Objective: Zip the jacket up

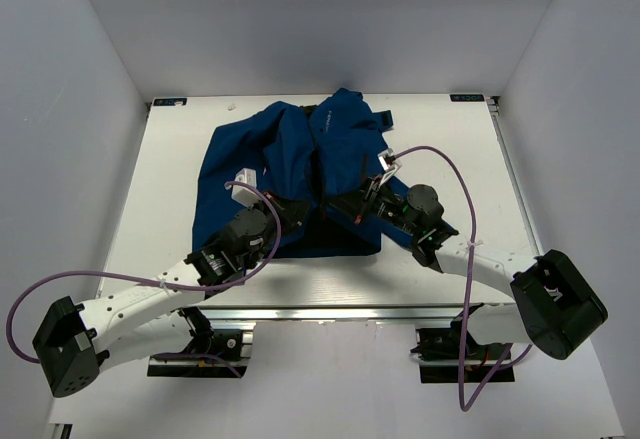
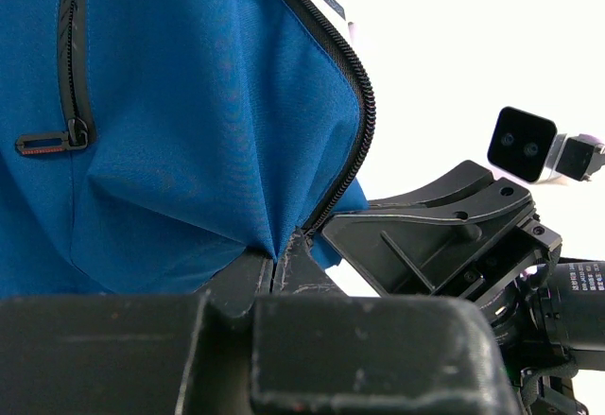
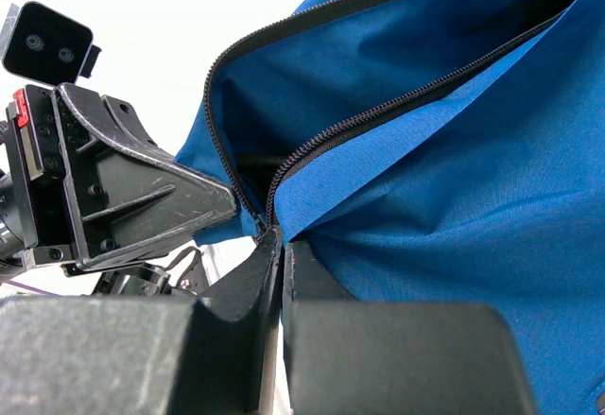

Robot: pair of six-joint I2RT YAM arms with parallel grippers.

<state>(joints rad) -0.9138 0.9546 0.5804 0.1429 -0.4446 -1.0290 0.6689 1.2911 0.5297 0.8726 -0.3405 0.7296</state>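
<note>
A royal-blue jacket (image 1: 290, 159) lies spread on a white desk (image 1: 170, 189), its hem nearest the two robot arms and its collar (image 1: 345, 104) toward the far edge. Both arms reach in to the middle of the near hem. The left tool (image 1: 292, 217) and right tool (image 1: 350, 206) sit just beside each other, one on either side of the dark front opening.

In the left wrist view, the left tool is closed, with a fold of blue fabric pinched between its fingertips at the foot of one row of zipper teeth (image 2: 354, 84). In the right wrist view, the right tool is closed to a thin slit, gripping the fabric where the two rows of teeth (image 3: 378, 117) meet.

From that point the rows spread apart, so the front looks unzipped. The zipper's long axis runs straight away from both tools toward the collar, so closing it likely means pulling that way. The slider cannot be made out.
</note>
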